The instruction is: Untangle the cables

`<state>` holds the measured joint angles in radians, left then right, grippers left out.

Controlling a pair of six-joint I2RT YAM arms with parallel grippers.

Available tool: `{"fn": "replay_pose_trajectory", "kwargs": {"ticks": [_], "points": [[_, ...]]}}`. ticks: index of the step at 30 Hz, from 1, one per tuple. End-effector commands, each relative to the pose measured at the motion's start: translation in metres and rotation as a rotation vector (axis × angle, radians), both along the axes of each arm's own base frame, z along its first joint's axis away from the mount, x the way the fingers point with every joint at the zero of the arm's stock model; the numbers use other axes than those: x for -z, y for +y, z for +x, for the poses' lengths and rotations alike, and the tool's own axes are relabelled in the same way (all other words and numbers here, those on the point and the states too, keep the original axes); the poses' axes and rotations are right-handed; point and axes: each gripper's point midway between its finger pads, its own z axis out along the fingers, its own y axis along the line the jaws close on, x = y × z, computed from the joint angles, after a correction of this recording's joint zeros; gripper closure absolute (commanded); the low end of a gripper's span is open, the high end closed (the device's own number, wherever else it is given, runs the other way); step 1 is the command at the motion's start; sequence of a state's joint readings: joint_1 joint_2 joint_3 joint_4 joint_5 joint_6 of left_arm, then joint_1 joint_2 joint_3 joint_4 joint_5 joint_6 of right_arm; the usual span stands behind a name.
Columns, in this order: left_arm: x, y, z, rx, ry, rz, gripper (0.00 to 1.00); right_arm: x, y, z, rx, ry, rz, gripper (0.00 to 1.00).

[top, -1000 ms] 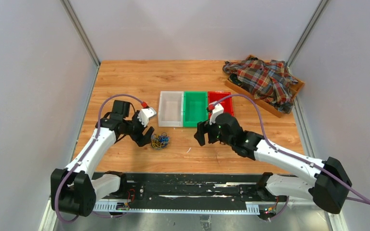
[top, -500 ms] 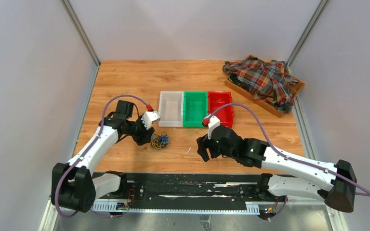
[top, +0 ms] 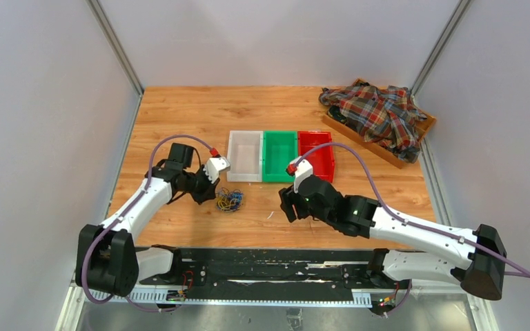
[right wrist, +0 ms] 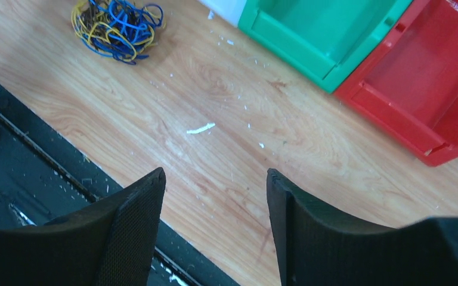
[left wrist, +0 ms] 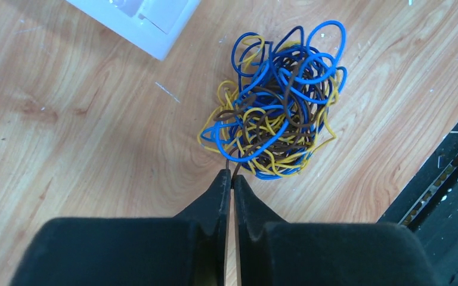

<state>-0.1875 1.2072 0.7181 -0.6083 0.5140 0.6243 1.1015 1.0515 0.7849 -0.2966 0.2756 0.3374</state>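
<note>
The left gripper [left wrist: 231,179] is seen closed to a thin slit, its tips set at the near edge of the cables [left wrist: 277,107]; whether a strand is pinched cannot be told. The cables lie as one tangled clump on the table [left wrist: 65,149] just ahead of it, with a white bin [left wrist: 146,24] beyond, to its left. The right gripper [right wrist: 214,190] is held wide open above the table, gripping nothing. The clump is found well off to its front left, and a green bin [right wrist: 322,36] and a red bin [right wrist: 429,89] ahead to its right.
</note>
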Motion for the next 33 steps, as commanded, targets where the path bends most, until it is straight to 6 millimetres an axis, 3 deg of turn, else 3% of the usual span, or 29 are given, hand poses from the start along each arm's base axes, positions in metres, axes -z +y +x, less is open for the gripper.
{"fn": "replay_pose_trajectory", "kwargs": {"ticks": [1,5,8,13,20,26,33], "points": [[-0.032,-0.008,0.015,-0.057,-0.083,-0.055,0.96,-0.026,0.020,0.013,0.008,-0.098,0.076,0.37],[-0.056,-0.013,0.008,-0.092,-0.116,-0.121,0.99,-0.027,0.033,0.022,0.019,-0.127,0.094,0.37],[-0.066,-0.013,-0.002,-0.112,-0.100,-0.139,0.99,-0.030,0.046,0.027,0.009,-0.154,0.118,0.32],[-0.094,-0.007,-0.004,-0.170,-0.146,-0.134,0.99,-0.057,0.088,0.020,-0.102,-0.257,0.206,0.16],[-0.129,-0.016,-0.013,-0.146,-0.138,-0.196,0.99,-0.084,0.148,0.014,-0.216,-0.323,0.277,0.14],[-0.143,-0.020,-0.026,-0.126,-0.122,-0.224,0.99,-0.091,0.166,0.029,-0.169,-0.389,0.315,0.15],[-0.166,-0.024,-0.038,-0.098,-0.135,-0.264,0.99,-0.083,0.182,0.035,-0.158,-0.399,0.344,0.16]]}}
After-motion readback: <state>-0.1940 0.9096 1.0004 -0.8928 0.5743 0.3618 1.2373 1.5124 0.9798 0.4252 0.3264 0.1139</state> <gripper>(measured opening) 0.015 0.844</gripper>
